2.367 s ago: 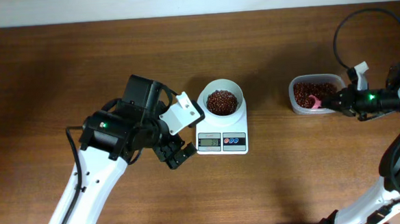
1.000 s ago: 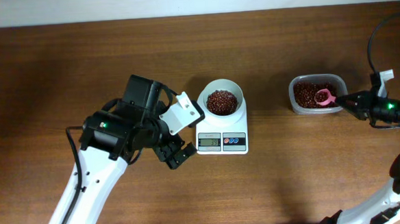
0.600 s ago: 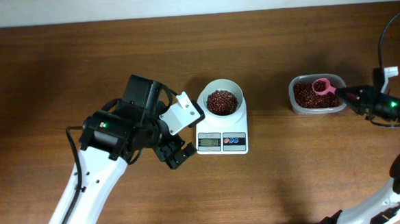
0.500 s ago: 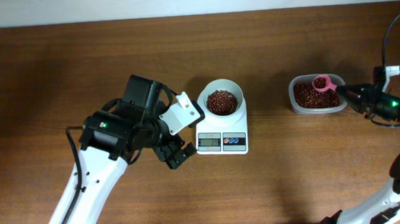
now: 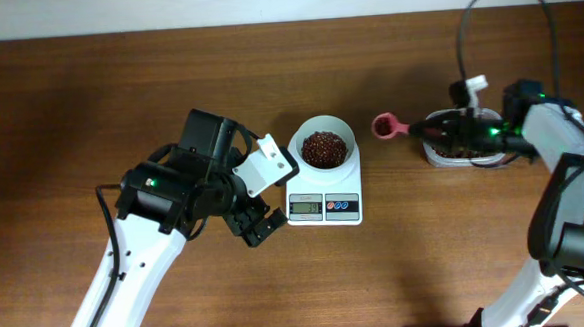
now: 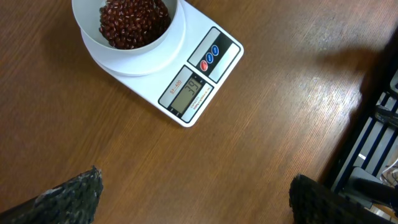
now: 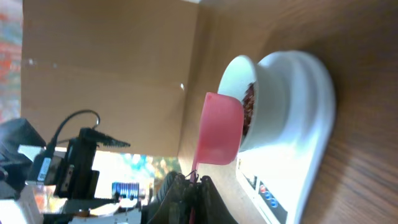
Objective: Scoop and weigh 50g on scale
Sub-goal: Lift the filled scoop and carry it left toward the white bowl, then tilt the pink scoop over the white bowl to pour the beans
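Wooden bench is seen carrying the scale near its centre, with the white bowl seated on the far end of the platform. The bowl is partly filled with red beans. The grey display and the red button and blue button are located on the near end of the scale; the digits cannot be read with certainty.

A pink scoop is held by its handle in the clenched right jaws. The scoop is positioned above the bench, between the bowl and the clear tub, just beside the bowl's right rim and apart from it in the overhead view. In the right wrist view the scoop is shown side-on in front of the bowl rim; its contents cannot be determined. The tub is largely covered by the right arm.

The left jaws are released, spread wide and empty. They are held over bare bench to the left of the scale, close to its near-left corner and not touching it. The left arm is extended from the near-left edge of the bench.
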### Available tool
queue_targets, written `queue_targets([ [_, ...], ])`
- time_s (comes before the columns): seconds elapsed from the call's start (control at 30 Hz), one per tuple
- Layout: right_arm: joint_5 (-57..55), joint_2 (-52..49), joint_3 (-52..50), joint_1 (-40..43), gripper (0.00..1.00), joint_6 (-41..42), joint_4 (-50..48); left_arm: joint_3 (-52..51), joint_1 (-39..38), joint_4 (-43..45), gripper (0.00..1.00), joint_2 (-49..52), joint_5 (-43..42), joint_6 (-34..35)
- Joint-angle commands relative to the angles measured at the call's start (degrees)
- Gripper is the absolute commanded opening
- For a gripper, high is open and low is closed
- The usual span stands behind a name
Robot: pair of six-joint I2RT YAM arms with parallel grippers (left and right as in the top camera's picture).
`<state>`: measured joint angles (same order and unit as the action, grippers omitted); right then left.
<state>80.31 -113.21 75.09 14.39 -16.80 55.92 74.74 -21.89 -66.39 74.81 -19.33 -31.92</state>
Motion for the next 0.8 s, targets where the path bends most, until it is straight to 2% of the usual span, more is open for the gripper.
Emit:
queue_targets([
  [0.0, 2.3, -0.5, -0.2, -4.5, 0.04, 0.6, -1.1, -0.1, 0.2, 0.1, 0.99, 0.3, -0.9, -0.7],
  [0.1, 2.2, -0.5, -0.2, -9.0, 0.04, 4.3, -5.0, -0.1, 0.2, 0.1, 0.99, 0.3, -0.9, -0.7],
  [0.23, -0.2, -0.5, -0.2, -13.3, 0.04, 5.1, -10.0, -0.1, 0.2, 0.1, 0.99, 0.3, -0.8, -0.7],
  [0.37, -11.8, -0.3, 0.2, -17.4, 0.04, 5.1, -15.4, -0.1, 0.2, 0.1, 0.99, 0.3, -0.8, -0.7],
  [0.67, -31.0, 4.2, 7.3, -22.8, 0.04, 5.0, -15.5, -0.1, 0.2, 0.1, 0.99, 0.3, -0.8, -0.7],
  [0.77, -40.7, 6.8, 9.2, -25.2, 0.04, 4.8, -15.4, -0.1, 0.2, 0.1, 0.99, 0.3, -0.8, -0.7],
])
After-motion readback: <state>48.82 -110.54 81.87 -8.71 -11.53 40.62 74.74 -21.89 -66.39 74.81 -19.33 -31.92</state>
